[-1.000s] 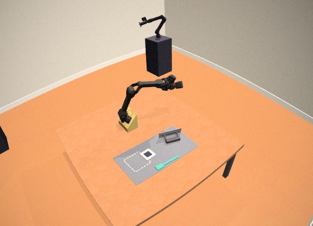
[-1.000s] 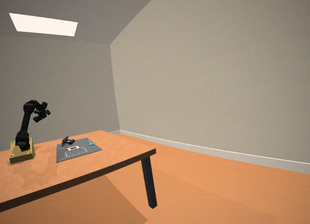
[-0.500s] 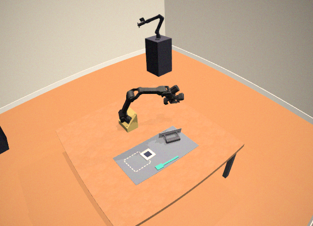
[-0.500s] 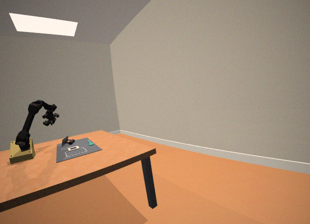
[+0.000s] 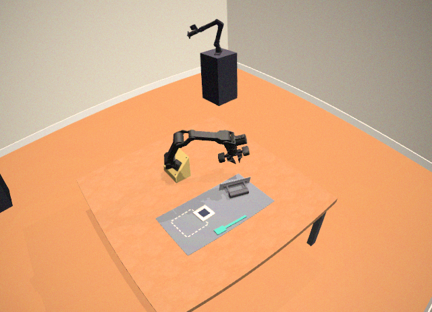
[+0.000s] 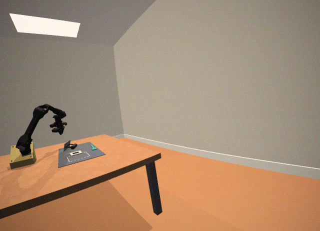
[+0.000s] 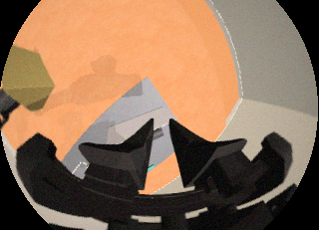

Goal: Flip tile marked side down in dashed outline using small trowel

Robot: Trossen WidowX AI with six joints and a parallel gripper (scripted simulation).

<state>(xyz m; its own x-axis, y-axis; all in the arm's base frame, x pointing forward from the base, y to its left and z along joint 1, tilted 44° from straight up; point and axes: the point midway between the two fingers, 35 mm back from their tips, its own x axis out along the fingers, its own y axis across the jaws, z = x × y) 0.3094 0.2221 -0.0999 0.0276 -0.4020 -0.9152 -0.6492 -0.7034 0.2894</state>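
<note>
My gripper (image 5: 236, 161) (image 6: 61, 133) (image 7: 161, 121) is slightly open and empty, pointing down high above the back end of the grey mat (image 5: 188, 246) (image 6: 62, 163) (image 7: 146, 93). A turquoise tool (image 5: 220, 229) (image 6: 93, 147) with a flat blade and long thin handle, likely the small trowel, lies along the mat's edge; only a sliver shows in the wrist view (image 7: 151, 167). The white tile (image 5: 197, 213) (image 6: 72, 154) lies flat, dark mark up, across a corner of the dashed outline (image 5: 187, 236). The tile is not clearly visible in the wrist view.
A grey notched-plate tool (image 5: 238, 193) (image 6: 73, 146) with a bar handle stands on the mat below the gripper. The arm's yellow base block (image 5: 183, 172) (image 6: 21, 162) (image 7: 27, 76) is on the table (image 5: 139, 214). A second arm stands on a far dark pedestal (image 5: 219, 78).
</note>
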